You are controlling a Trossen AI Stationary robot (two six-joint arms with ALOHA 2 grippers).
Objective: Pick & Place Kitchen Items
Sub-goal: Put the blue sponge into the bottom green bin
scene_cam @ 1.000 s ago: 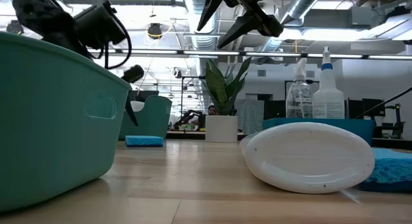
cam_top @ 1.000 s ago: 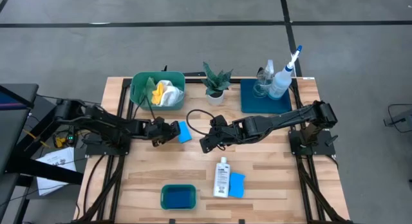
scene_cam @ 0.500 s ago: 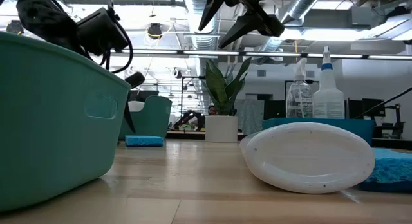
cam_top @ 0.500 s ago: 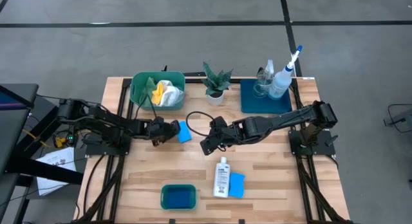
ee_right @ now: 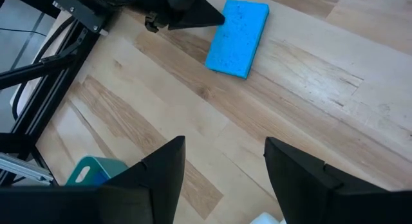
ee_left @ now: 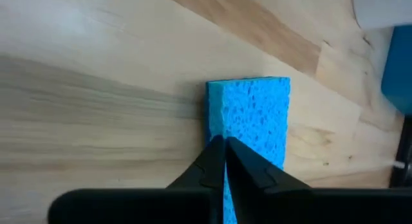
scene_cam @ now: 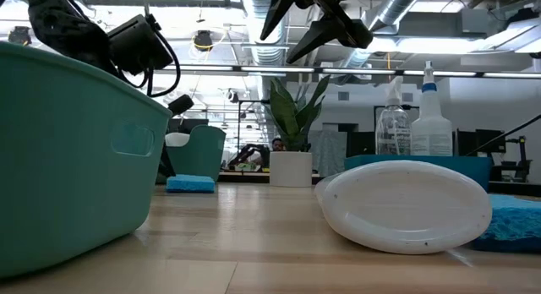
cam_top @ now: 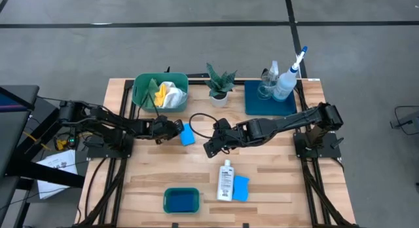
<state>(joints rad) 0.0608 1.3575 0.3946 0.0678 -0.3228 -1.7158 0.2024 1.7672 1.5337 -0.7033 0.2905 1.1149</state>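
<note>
- Reaching at table level, the left gripper (cam_top: pixel 175 132) has its fingers closing on the near edge of the blue sponge (cam_top: pixel 187 134); wrist view shows the closed tips (ee_left: pixel 223 161) meeting that sponge (ee_left: pixel 252 118) end-on.
- Sponge lies just right of the left gripper, long axis running roughly front-to-back on the table, i.e. crosswise to the gripper's approach. Left arm is clearly nearer; my guess is the jaws are already grasping the sponge.
- Right gripper (cam_top: pixel 211 147) hovers mid-table, jaws wide apart, empty, near but apart from that sponge; its wrist cam sees the sponge (ee_right: pixel 237 38) ahead w/ the left arm's tip at its corner.
- Counts, left to right: 1 green tub (cam_top: pixel 140 97) at back holding cloths (cam_top: pixel 167 94) (yellow, white, maybe green; number unclear); 1 tub (cam_top: pixel 181 200) at front; 2 blue sponges, 2nd sponge (cam_top: pixel 241 188) beside 1 small white bottle (cam_top: pixel 225 180) lying flat; 1 potted plant (cam_top: pixel 219 84); 2 spray bottles (cam_top: pixel 280 80) upright on 1 dark blue tray (cam_top: pixel 254 103).
</note>
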